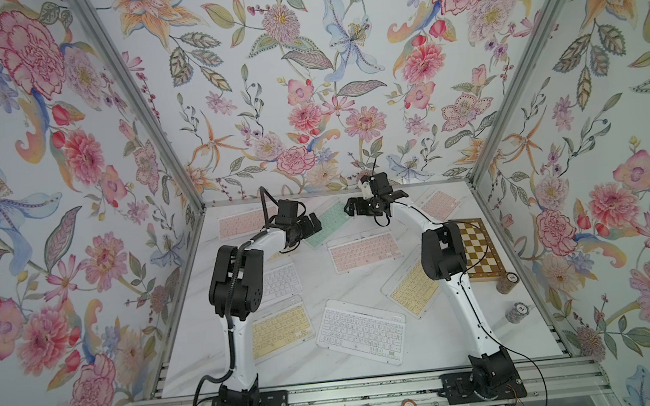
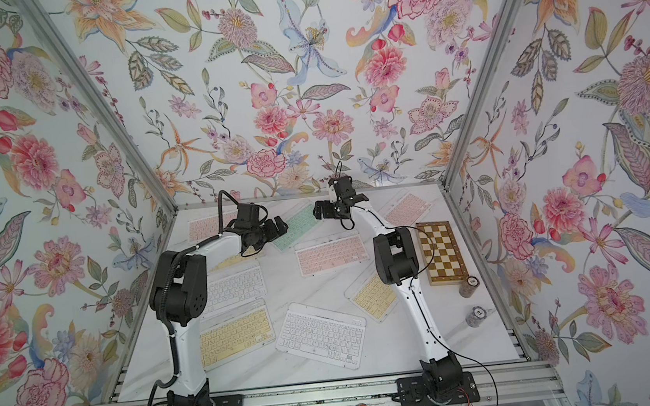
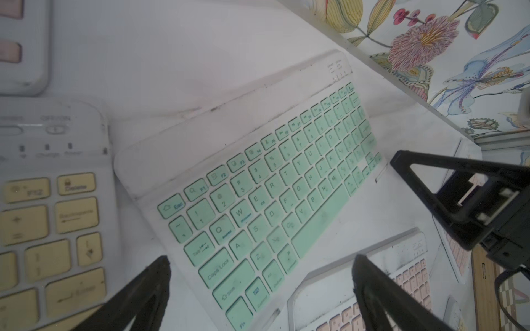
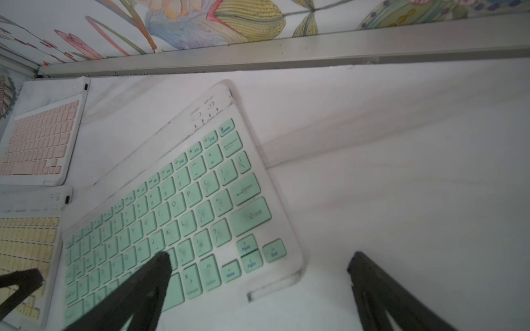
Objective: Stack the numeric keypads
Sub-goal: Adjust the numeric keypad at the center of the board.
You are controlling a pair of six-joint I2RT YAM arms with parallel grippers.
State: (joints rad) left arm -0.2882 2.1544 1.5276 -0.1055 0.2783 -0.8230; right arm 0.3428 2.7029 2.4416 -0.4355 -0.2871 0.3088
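Two white robot arms with black joints reach across a marbled white surface (image 1: 435, 352) inside a booth papered with flowers. Picture the surface as a clock face, with twelve at the far wall and six at the arm bases.

At twelve lies the mint-green keypad (image 1: 330, 216), keys up and turned askew. The left gripper (image 1: 314, 224) hangs over its nearer end, fingers spread apart and holding nothing. The right gripper (image 1: 350, 206) hangs over its farther end, fingers also wide apart and empty. In the right wrist view one finger (image 4: 149, 283) sits above the green keys and its partner above bare surface past the keypad's short edge. I cannot tell whether either gripper touches the keypad.

The other keypads lie flat around the surface:
- The central pink keypad (image 1: 364, 251) sits just beside the mint-green one.
- The eleven-o'clock pink keypad (image 1: 236, 223) and the one-o'clock pink keypad (image 1: 439, 205) lie near the far wall.
- The nine-o'clock white keypad (image 1: 282, 281) is partly hidden by the left arm.
- The seven-o'clock yellow keypad (image 1: 281, 332) and the six-o'clock white keypad (image 1: 362, 330) lie nearest the bases.
- The four-o'clock yellow keypad (image 1: 411, 291) lies partly under the right arm.
- The hidden yellow keypad (image 3: 51, 223) shows in the left wrist view, just beside the mint-green one.

A brown-and-cream chessboard (image 1: 478, 248) lies at three, with two stacks of poker chips (image 1: 506, 281) near its six-o'clock end.
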